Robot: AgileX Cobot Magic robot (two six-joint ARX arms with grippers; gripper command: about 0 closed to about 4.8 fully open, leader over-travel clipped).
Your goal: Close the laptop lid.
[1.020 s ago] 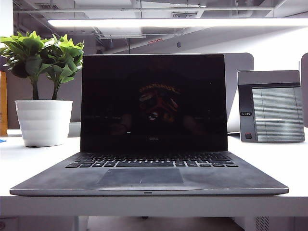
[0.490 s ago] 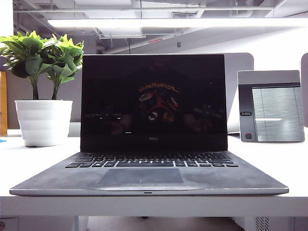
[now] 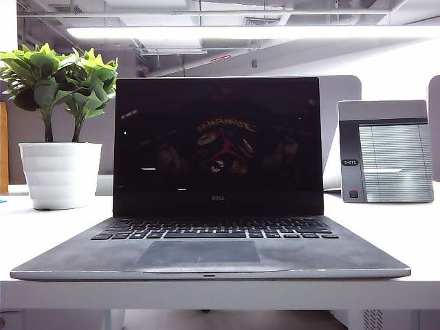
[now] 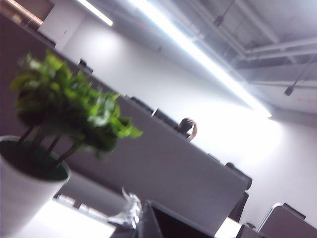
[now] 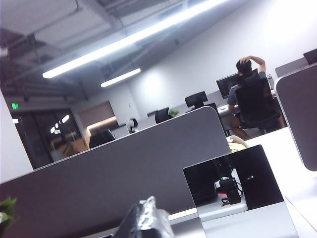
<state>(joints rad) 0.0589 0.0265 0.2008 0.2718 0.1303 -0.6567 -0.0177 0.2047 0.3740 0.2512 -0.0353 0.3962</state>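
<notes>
On the white worktop the laptop lid stood upright, open. My left end effector and right end effector were both fully shut, with nothing in them.

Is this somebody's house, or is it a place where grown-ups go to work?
It looks like an open office. An open laptop sits on a white desk, grey partition walls split the room, and a person sits at a computer. Neither gripper shows clearly.
</notes>
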